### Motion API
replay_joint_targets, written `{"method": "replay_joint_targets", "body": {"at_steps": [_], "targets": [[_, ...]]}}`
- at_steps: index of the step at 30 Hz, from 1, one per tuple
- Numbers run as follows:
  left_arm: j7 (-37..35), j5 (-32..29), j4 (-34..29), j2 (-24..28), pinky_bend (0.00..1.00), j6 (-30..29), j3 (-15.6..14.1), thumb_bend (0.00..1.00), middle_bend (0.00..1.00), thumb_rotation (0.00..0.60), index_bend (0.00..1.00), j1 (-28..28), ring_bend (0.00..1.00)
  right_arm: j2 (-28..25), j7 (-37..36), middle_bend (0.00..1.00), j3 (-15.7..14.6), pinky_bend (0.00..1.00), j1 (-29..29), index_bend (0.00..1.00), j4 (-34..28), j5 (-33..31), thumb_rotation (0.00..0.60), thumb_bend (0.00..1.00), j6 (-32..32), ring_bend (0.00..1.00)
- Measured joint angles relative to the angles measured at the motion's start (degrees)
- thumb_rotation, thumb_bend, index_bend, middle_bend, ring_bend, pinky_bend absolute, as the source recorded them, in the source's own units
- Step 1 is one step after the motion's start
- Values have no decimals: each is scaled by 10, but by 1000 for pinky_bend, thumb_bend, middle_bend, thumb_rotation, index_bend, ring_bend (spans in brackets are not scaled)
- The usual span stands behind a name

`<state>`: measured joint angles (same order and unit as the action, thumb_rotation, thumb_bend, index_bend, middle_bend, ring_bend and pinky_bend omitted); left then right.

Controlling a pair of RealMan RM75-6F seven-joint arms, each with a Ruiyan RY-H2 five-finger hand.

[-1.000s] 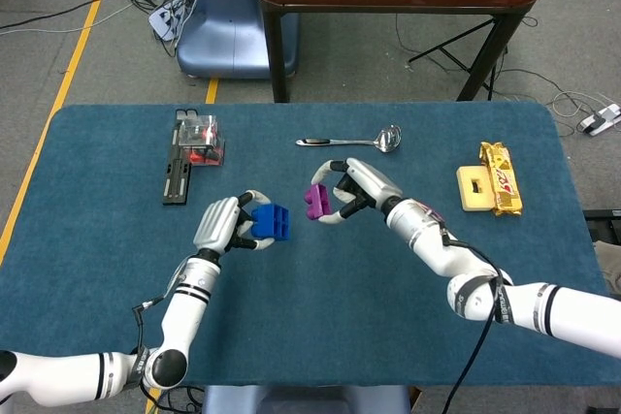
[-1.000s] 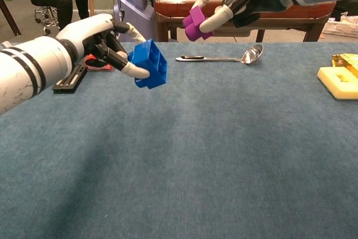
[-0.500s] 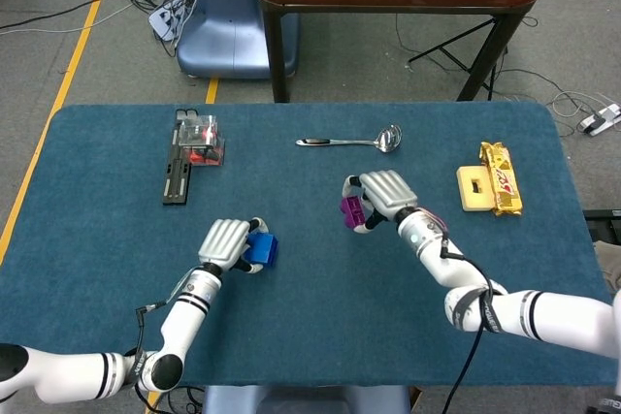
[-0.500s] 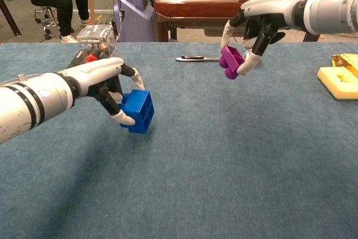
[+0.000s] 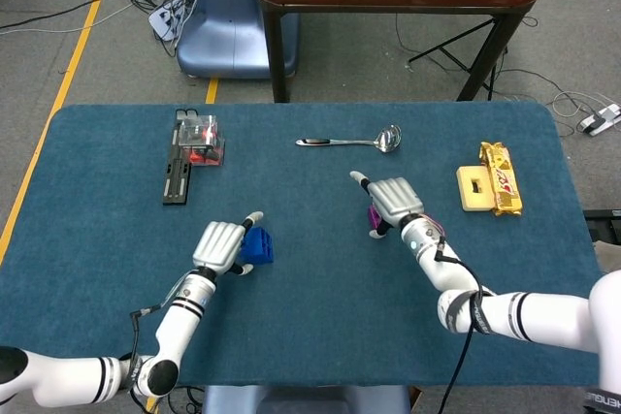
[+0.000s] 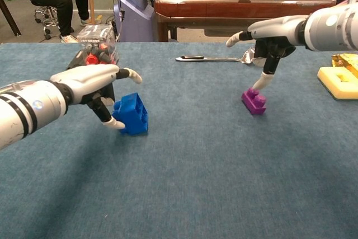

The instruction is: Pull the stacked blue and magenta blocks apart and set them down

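Both blocks have come down from mid-air to the cloth, and the hands are letting go.

Left to right: the left hand (image 6: 92,85) hangs over the blue block (image 6: 131,113), which sits on the blue table (image 6: 184,183); its fingers are spread, one tip touching the block's near side, holding nothing. Well apart, the magenta block (image 6: 254,101) rests on the cloth, the right hand (image 6: 267,40) above it with fingers fanned and one fingertip on its top. Both look like light, rigid, smooth plastic bricks, likely to skid if nudged; pinching opposite flat side walls should hold best.
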<state>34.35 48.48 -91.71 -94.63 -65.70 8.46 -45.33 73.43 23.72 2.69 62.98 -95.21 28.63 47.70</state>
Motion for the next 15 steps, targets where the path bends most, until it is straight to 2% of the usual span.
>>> {"method": "replay_joint_targets", "body": {"at_steps": [3,5,6,8,10,15], "targets": [[7,3,-22,17,1000,-18,-1,25,939,600,39,9,821,-22,-7,825,3,969,-14,0,-23,14,600,0,17,845],[8,9,-37,32,990,-33,-3,26,856,600,42,18,751,-42,-8,767,1,929,-26,10,-44,28,600,0,32,794],[8,14,-46,43,982,-44,-6,26,822,600,45,26,729,-51,-8,743,-1,914,-32,30,-54,35,600,0,41,773],[6,25,-58,62,950,-61,-12,26,725,600,60,40,683,-72,-8,688,-6,876,-49,145,-75,57,600,0,64,723],[-4,44,-68,85,938,-81,-21,26,678,600,84,59,671,-93,-11,656,-13,838,-70,217,-95,86,600,0,87,688],[-66,113,-62,123,919,-125,-57,25,621,600,154,119,648,-128,-41,572,-32,699,-131,264,-119,173,600,0,134,568]]}}
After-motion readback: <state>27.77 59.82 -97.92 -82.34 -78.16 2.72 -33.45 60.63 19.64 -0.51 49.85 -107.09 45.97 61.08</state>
